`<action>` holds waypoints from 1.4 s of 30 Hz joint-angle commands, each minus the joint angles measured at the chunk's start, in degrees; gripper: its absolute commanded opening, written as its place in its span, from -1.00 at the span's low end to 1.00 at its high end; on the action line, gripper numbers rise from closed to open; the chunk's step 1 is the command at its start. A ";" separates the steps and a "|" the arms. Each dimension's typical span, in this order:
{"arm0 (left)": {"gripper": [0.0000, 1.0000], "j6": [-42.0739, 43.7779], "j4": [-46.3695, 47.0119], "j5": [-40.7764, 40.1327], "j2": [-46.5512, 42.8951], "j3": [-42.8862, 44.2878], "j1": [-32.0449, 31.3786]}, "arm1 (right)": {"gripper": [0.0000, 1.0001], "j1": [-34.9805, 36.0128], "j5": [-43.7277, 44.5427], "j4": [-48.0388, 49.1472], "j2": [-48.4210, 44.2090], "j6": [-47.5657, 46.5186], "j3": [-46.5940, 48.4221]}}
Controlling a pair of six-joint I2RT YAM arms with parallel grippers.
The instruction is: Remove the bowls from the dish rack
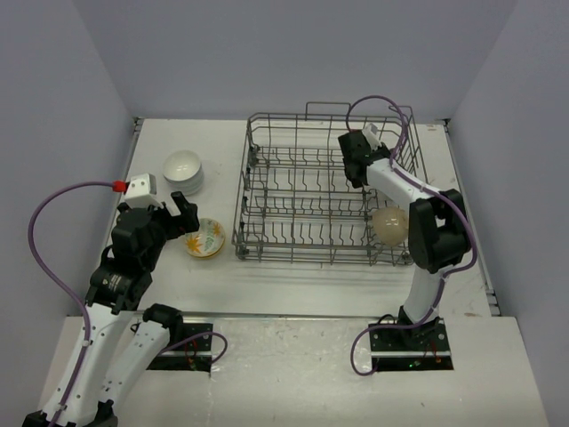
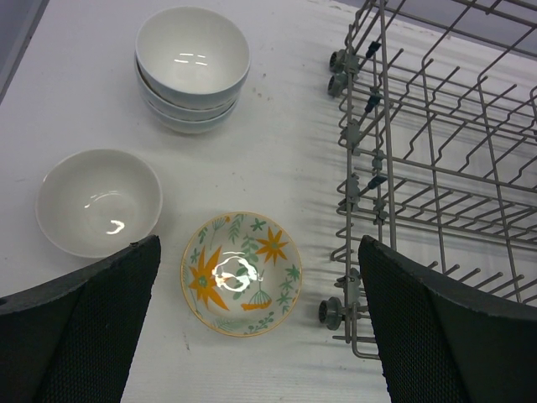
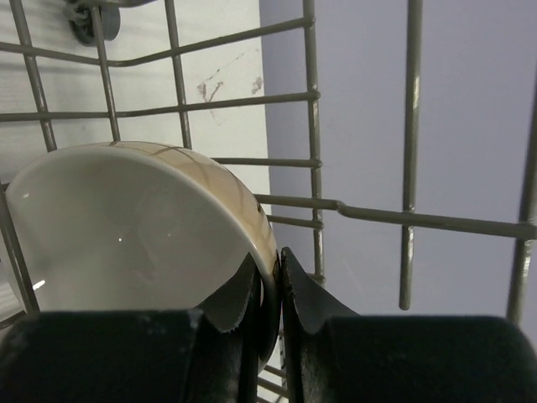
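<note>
The dark wire dish rack (image 1: 302,191) stands mid-table. My right gripper (image 1: 354,167) reaches into its far right corner. In the right wrist view it (image 3: 270,262) is shut on the rim of a beige-tan bowl (image 3: 126,227) standing on edge; in the top view the gripper hides this bowl. Another beige bowl (image 1: 389,224) sits in the rack's near right corner. My left gripper (image 2: 260,336) is open and empty above a floral bowl (image 2: 242,273), which also shows in the top view (image 1: 205,238). A single white bowl (image 2: 99,201) and a stack of white bowls (image 2: 193,67) stand beside it.
The rack's left wall (image 2: 361,168) with small wheels is just right of the floral bowl. The stack of white bowls (image 1: 184,171) sits at the far left of the table. Purple walls close in the table on three sides.
</note>
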 commanded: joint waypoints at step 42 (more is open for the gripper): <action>1.00 -1.38 -9.22 -14.51 51.55 58.41 -29.86 | -1.00 9.93 -49.51 -9.72 -20.77 30.34 22.13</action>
